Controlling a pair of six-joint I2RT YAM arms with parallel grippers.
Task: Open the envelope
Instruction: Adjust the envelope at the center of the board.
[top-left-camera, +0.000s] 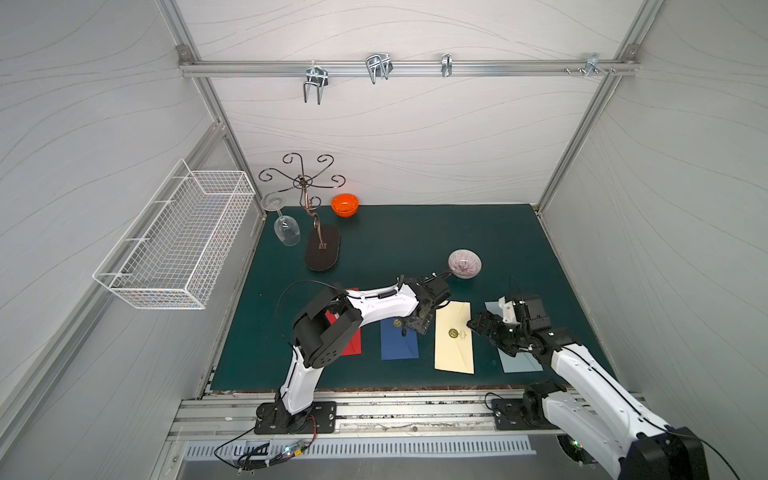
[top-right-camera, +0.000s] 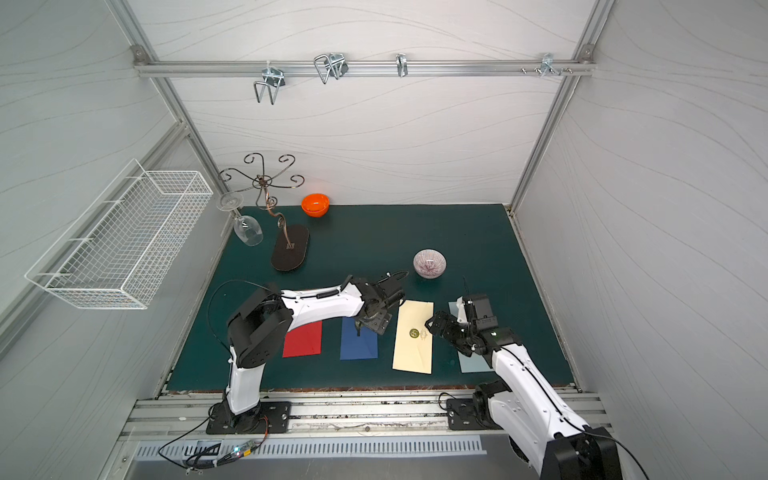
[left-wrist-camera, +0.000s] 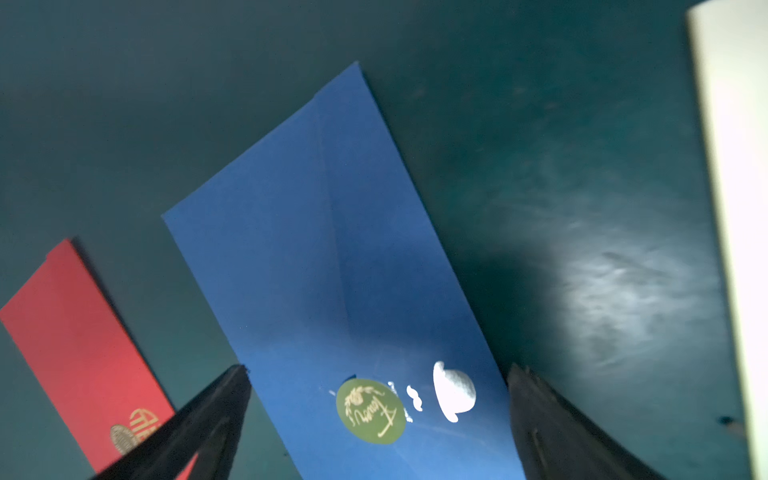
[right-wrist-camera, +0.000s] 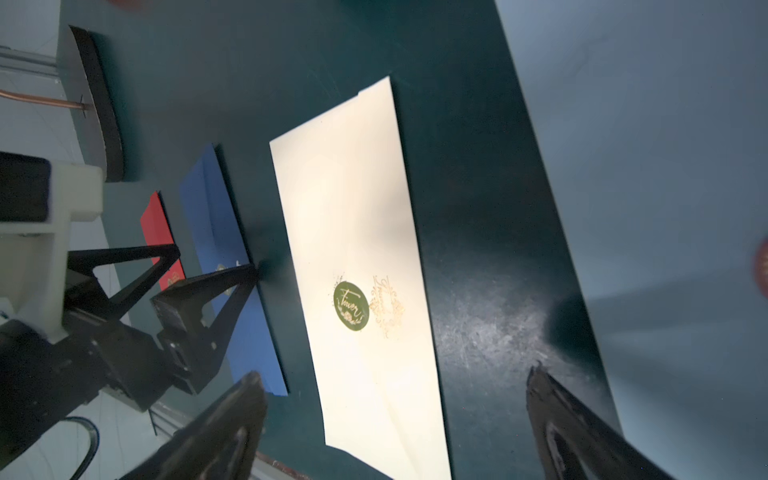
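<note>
Four envelopes lie flat in a row near the front edge of the bench (top-left-camera: 415, 232): a red envelope (top-right-camera: 302, 338), a blue envelope (top-left-camera: 399, 347), a cream envelope (top-left-camera: 454, 349) and a pale grey-blue envelope (top-left-camera: 521, 365), none touching its neighbour. Which one the task means cannot be told.

The left claw (left-wrist-camera: 378, 368) hangs spread wide and empty above the blue one, over its green seal (left-wrist-camera: 370, 409). The right claw (right-wrist-camera: 395, 370), equally wide and empty, hovers at the cream one's side edge, near its own green sticker (right-wrist-camera: 351, 306).

Each envelope looks like thin, light paper that would bend and slide on the mat. One claw probably has to pin the body while the other lifts the flap tip beside the sticker, and tearing is the risk.

The gaps between neighbours are narrow, and the two claws are near each other. Just beyond the cream envelope sits a patterned bowl (top-left-camera: 464, 263). Behind it is open mat, then a glass stand (top-left-camera: 322, 249) and an orange bowl (top-left-camera: 345, 205) by the back wall.
</note>
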